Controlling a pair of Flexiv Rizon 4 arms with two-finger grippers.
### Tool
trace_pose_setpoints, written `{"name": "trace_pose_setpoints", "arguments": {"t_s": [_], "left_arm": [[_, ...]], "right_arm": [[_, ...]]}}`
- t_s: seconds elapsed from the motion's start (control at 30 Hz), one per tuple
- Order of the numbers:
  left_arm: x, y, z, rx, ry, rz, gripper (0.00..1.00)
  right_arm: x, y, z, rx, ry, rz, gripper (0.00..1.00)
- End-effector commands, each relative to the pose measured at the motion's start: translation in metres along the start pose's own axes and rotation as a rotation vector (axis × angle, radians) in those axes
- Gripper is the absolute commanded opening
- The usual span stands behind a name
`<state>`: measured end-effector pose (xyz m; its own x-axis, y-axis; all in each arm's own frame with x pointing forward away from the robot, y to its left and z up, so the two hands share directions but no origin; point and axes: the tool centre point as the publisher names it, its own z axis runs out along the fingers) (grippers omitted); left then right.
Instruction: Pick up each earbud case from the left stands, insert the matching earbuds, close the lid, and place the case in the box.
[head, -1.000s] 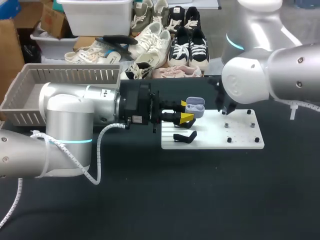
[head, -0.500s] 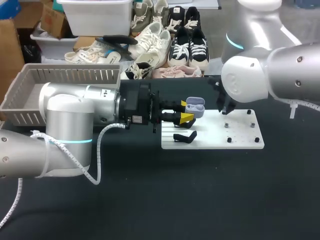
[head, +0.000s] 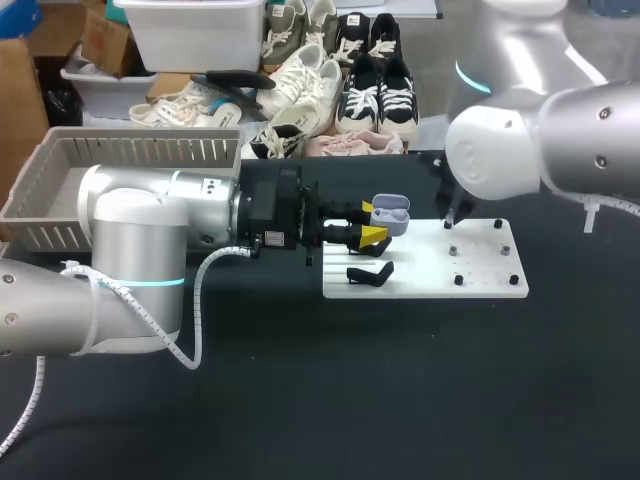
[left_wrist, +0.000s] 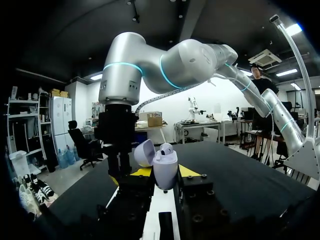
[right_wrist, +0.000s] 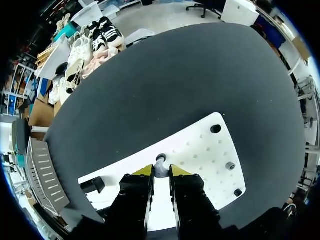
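Head view: the left arm is reaching in from the left side of the dark table. The left gripper (head: 372, 222) is clamping a lavender earbud case (head: 392, 215) between its yellow tips, just above the left end of a white board (head: 480, 272). The case lid is standing open. A black stand (head: 368, 273) is lying on the board just beside the gripper. The right arm is coming in from the right, and the right gripper (head: 449, 220) is pointing down over the middle of the board, near the case. A grey slatted box (head: 150, 150) is sitting at the table's far left, well apart from the board.

Left wrist view: the left gripper (left_wrist: 165, 175) is pressing the earbud case (left_wrist: 164, 164) from both sides. The case is standing upright with its lid (left_wrist: 144, 153) tilted back. A seated earbud (left_wrist: 166, 149) is showing in the case's mouth. The right arm (left_wrist: 150, 55) is hanging just beyond the case.

Right wrist view: the right gripper (right_wrist: 161, 171) is pointing down at the white board (right_wrist: 200, 150). Its fingers are standing close together and pinching a pale earbud (right_wrist: 160, 165) at the tips. The black stand (right_wrist: 92, 185) is lying beside the gripper on the board, with the grey box (right_wrist: 42, 172) beyond it
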<state>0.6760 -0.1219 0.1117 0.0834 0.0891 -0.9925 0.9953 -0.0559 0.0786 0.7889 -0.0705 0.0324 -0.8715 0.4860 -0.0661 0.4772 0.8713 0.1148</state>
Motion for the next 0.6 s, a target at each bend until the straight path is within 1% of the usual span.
{"name": "trace_pose_setpoints", "arguments": {"t_s": [0.03, 0.37, 0.5, 0.6], "left_arm": [[0.001, 0.0, 0.0, -0.001, -0.001, 0.001, 0.0], [0.001, 0.0, 0.0, -0.001, -0.001, 0.001, 0.0], [0.001, 0.0, 0.0, -0.001, -0.001, 0.001, 0.0], [0.001, 0.0, 0.0, -0.001, -0.001, 0.001, 0.0]], "right_arm": [[0.006, -0.012, -0.011, -0.018, -0.016, 0.011, 0.0], [0.014, -0.029, -0.041, -0.086, -0.026, 0.03, 0.0], [0.021, -0.037, -0.06, -0.122, -0.013, 0.022, 0.0], [0.029, -0.042, -0.079, -0.143, -0.01, 0.001, 0.0]]}}
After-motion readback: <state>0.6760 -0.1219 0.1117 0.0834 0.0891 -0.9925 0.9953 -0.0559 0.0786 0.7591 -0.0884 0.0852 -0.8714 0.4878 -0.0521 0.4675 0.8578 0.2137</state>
